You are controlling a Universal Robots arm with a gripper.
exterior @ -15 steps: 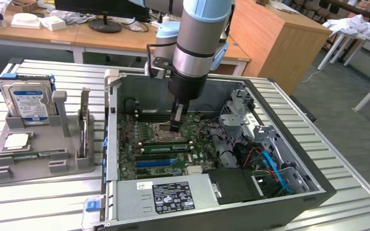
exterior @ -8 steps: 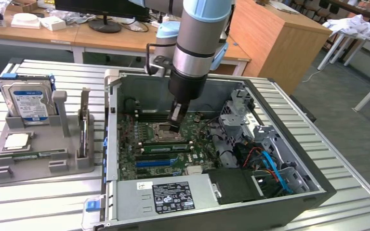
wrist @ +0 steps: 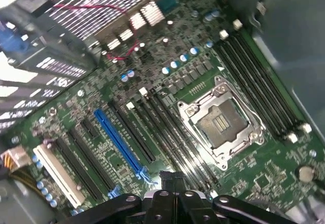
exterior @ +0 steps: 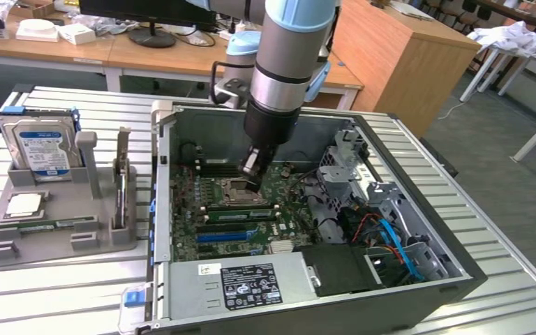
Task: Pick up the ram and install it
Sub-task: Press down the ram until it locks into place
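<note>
1. The power supply (exterior: pixel 240 286), with its white and black labels, lies at the near edge of the open computer case (exterior: pixel 454 269) in the exterior view.
2. Beyond it lies the green motherboard (exterior: pixel 214 230). The wrist view shows its blue expansion slot (wrist: pixel 118 142), white slot (wrist: pixel 58 176) and rows of long black memory slots (wrist: pixel 170 132).
3. A green strip (exterior: pixel 240 211) shows among the memory slots in the exterior view. It is a seated stick.
4. The open processor socket (exterior: pixel 234 187) (wrist: pixel 222 124), framed in silver, sits just past these slots.
5. The gripper (exterior: pixel 252 169) (wrist: pixel 173 183) hangs inside the case, low over the board, at the socket's edge and above the memory slots. It is closed and holding nothing.
6. A grey parts tray (exterior: pixel 109 241) rests on the slatted metal table (exterior: pixel 54 293), outside the case on the exterior view's left.
7. The ram (exterior: pixel 49 225) stands on edge in the tray, well apart from the gripper. A second thin stick (exterior: pixel 121 183) stands on edge in the tray's slot nearest the case.
8. A small square silver processor chip (exterior: pixel 24 204) lies flat in the tray, just behind the ram.
9. A silver hard drive (exterior: pixel 37 143) with a blue label stands upright at the tray's far end.
10. The robot arm (exterior: pixel 287 49) rises from the case, and wooden desks (exterior: pixel 156 52) stand behind.
</note>
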